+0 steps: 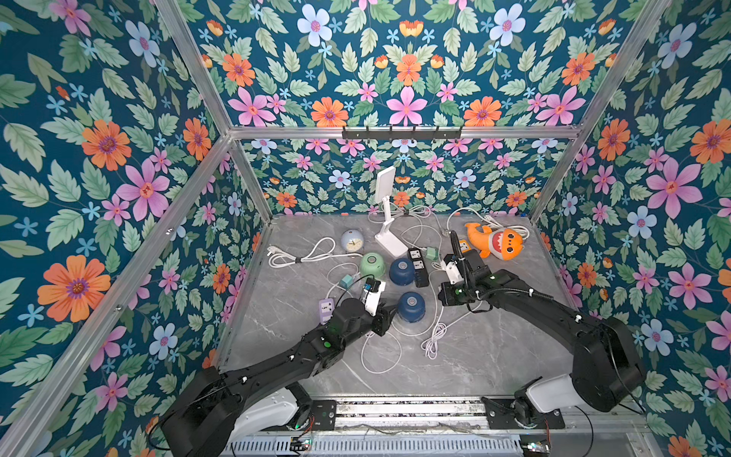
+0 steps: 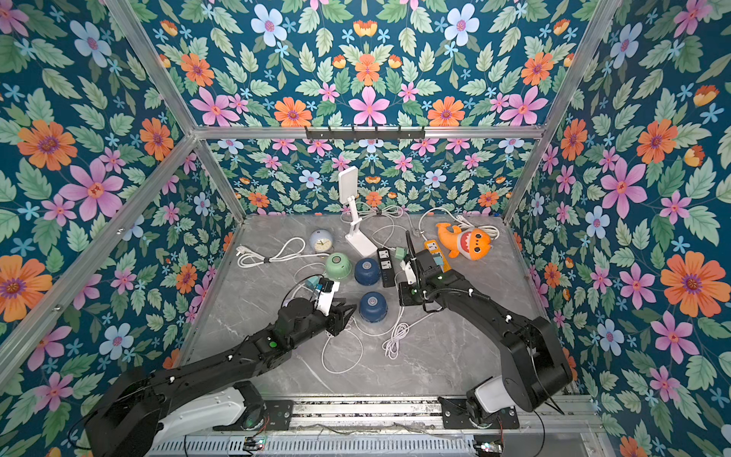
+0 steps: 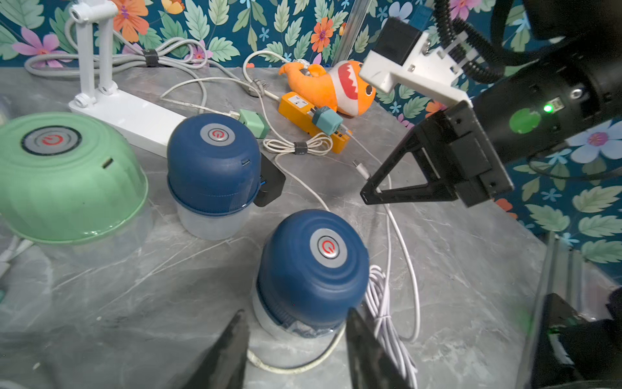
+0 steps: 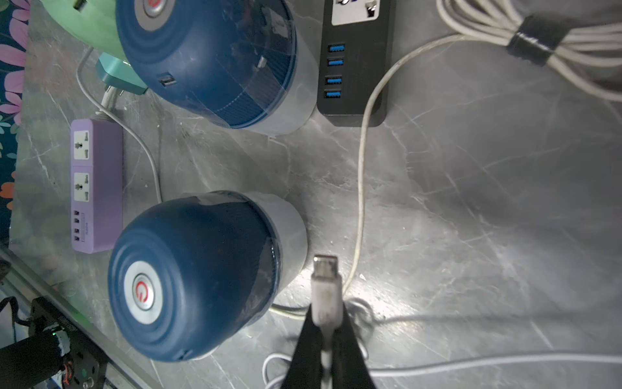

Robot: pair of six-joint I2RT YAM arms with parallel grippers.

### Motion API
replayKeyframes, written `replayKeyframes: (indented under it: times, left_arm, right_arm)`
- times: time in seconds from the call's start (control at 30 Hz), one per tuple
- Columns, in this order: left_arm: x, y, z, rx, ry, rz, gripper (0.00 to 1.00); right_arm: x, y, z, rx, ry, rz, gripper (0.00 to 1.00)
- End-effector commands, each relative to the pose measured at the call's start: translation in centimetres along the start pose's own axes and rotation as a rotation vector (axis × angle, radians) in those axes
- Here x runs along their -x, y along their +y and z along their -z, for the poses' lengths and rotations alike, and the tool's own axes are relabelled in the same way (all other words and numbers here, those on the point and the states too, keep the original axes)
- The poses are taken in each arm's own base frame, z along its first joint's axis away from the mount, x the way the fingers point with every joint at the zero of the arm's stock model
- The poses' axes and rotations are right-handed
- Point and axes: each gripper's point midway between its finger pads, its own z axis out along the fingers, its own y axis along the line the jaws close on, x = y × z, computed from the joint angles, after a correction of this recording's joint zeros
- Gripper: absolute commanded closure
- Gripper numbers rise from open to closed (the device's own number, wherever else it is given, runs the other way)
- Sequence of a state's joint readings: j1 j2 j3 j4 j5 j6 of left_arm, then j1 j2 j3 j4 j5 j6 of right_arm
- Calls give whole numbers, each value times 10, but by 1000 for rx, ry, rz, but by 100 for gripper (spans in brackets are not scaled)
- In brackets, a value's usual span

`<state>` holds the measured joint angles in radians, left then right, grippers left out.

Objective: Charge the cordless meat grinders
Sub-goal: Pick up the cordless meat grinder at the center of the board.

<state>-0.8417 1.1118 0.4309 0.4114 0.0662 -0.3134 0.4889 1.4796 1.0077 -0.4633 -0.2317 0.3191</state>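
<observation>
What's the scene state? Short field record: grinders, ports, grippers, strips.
grinders: pale green grinder, far navy grinder and near navy grinder, all upright on the table
charge ports: empty on the pale green and far navy grinders; the near navy one's is not visible
left gripper: open, jaws beside the near navy grinder's top
right gripper: shut on white cable plug, beside the near navy grinder, not inserted
strips: black power strip, purple power strip, orange power strip
</observation>
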Motion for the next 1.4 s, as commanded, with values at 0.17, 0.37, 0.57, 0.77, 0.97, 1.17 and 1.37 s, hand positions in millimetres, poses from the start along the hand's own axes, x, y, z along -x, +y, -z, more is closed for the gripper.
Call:
replayKeyframes:
  times: [0.17, 0.37, 0.57, 0.77, 0.97, 1.17, 1.37]
  left_arm:
    - [-22, -9, -17, -80, 40, 54, 19]
    - [-41, -7, -17, -86, 55, -13, 17]
    - [-64, -13, -24, -77, 49, -137, 13]
    - [-69, -6, -37, -34, -18, -172, 13]
    - [-71, -4, -55, -17, -37, -212, 14]
    - [-69, -8, -71, -26, -43, -257, 14]
    - [-81, -7, -89, -22, -4, -318, 14]
  right_arm:
    - [4, 13, -14, 34, 27, 24, 100]
    - [1, 15, -25, 52, 53, 24, 100]
    - [-2, 20, -38, 82, 82, 25, 100]
    - [-7, 24, -52, 105, 112, 48, 100]
    - [-12, 25, -59, 126, 135, 63, 100]
    - [-15, 28, -65, 151, 148, 69, 100]
    - [-16, 34, -72, 186, 164, 72, 100]
